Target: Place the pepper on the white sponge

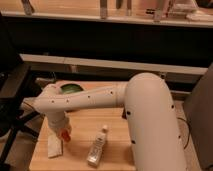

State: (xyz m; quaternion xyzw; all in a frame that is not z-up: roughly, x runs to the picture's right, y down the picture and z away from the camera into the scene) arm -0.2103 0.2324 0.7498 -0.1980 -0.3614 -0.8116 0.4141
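- The pepper is held clenched in the gripper near the table's front-left corner, ready for lowering.
- The white sponge is found just below it, by the left edge.

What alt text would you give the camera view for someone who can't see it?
A white robot arm's tool holds a small orange-red pepper by the upper right corner of a white sponge on a wooden table. A pale bottle with a white cap lies to the right, and a green object sits behind the arm.
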